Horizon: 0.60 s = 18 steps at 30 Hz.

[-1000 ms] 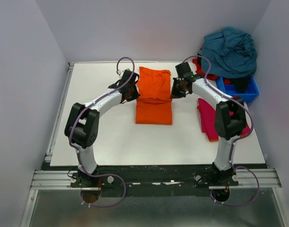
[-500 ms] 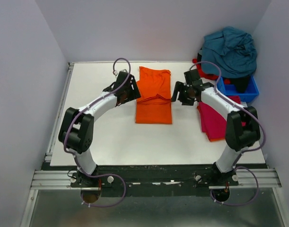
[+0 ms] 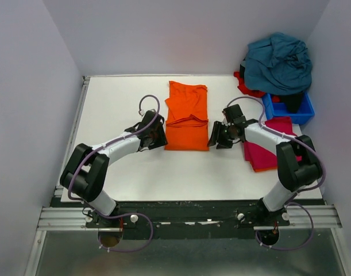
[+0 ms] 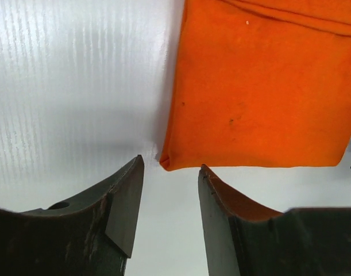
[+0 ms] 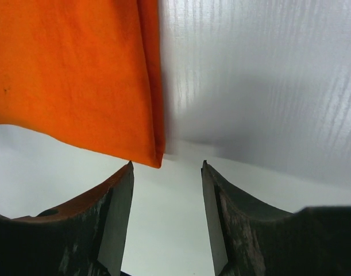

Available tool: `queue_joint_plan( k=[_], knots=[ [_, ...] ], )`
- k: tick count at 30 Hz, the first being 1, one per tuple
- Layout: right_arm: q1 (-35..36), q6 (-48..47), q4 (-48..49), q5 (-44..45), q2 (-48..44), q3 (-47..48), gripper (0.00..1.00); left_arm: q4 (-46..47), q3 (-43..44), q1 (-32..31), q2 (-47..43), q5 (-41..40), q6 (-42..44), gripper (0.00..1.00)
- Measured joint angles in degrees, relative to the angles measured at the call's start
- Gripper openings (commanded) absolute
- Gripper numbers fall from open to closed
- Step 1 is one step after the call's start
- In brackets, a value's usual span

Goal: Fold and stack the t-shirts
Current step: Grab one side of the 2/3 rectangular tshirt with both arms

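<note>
Fingers [image 4: 123,201] of left gripper [image 4: 170,167]: two, dark, parted to a middling gap, clamped on nothing. Hover low over white table [image 4: 77,75], with near left corner of orange t-shirt [image 4: 261,98] just ahead of the tips, not pinched between them. Much the same at right gripper [image 5: 166,165]: two fingers [image 5: 118,207] apart and empty, set either side of the shirt's near right corner, which ends just short of the tips.

Seen from above: two arms, bent low and curving inward, one gripper at each near corner of the orange shirt. Lies folded into a tall rectangle at mid-table, with a fold line across its middle.

Four of the t-shirts in view, by colour:
- one orange, between the grippers
- one magenta-red [image 3: 258,154], folded flat on the right side of the table, partly under the right forearm
- one teal-blue [image 3: 278,60], crumpled in a heap at the far right corner
- one red [image 3: 244,86], showing only as a patch beneath the teal heap

One small blue bin [image 3: 293,118] just nearer than that heap. Cannot tell whether more cloth hides inside the pile.
</note>
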Motion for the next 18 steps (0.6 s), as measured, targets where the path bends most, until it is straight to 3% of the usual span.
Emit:
queue_joint_plan(
  k=[9, 13, 16, 18],
  knots=[
    [0.0, 0.0, 2.9, -3.3, 4.4, 0.1, 0.49, 2.3, -1.6, 0.2, 1.5, 0.5, -0.8, 0.49],
    [0.0, 0.3, 4.5, -5.2, 5.4, 0.2, 0.28, 2.8, -1.6, 0.2, 3.0, 1.4, -0.9, 0.48],
    [0.0, 0.5, 5.2, -6.2, 6.3, 0.2, 0.21, 2.8, -1.6, 0.2, 3.6, 1.7, -0.9, 0.47],
    [0.1, 0.5, 5.4, -6.4, 6.5, 0.2, 0.07, 2.7, -1.6, 0.2, 3.7, 1.8, -0.9, 0.47]
  ],
)
